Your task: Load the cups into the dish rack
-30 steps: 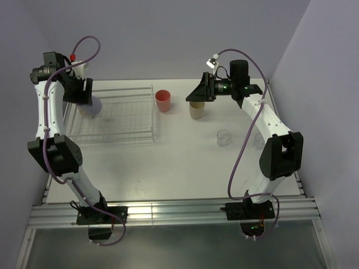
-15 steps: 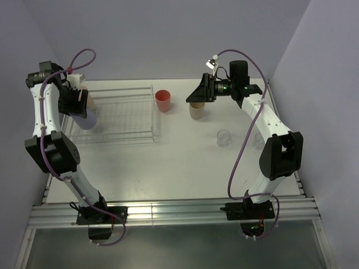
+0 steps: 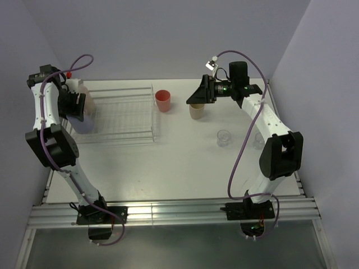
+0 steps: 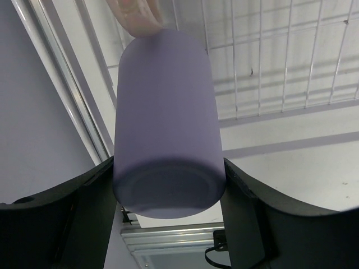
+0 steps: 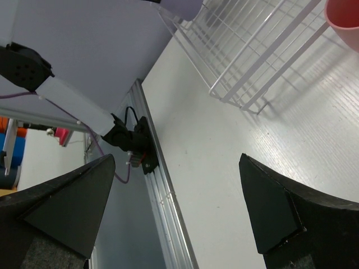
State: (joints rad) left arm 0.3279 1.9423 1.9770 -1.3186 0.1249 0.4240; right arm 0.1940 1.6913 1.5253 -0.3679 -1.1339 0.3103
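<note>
Top external view: the left gripper (image 3: 74, 105), pressed close to the left wall, holds the lavender cup (image 3: 84, 121) at the left edge of the rack (image 3: 120, 115). Both have dropped lower in frame than a second ago. Whether the cup touches the bars cannot be told. Open white table (image 3: 168, 168) spreads from the rack down to the arm bases. The right gripper (image 3: 197, 96) hovers over the tan cup (image 3: 196, 112), fingers spread wide and empty, unmoved. The red cup (image 3: 162, 101) stands just right of the rack, and two clear glasses (image 3: 224, 138) sit at centre right. On the left wrist view, the matte, smooth cylinder's base faces the lens, and a pink mug (image 4: 136, 15) shows beyond it, over thin clear bars.
</note>
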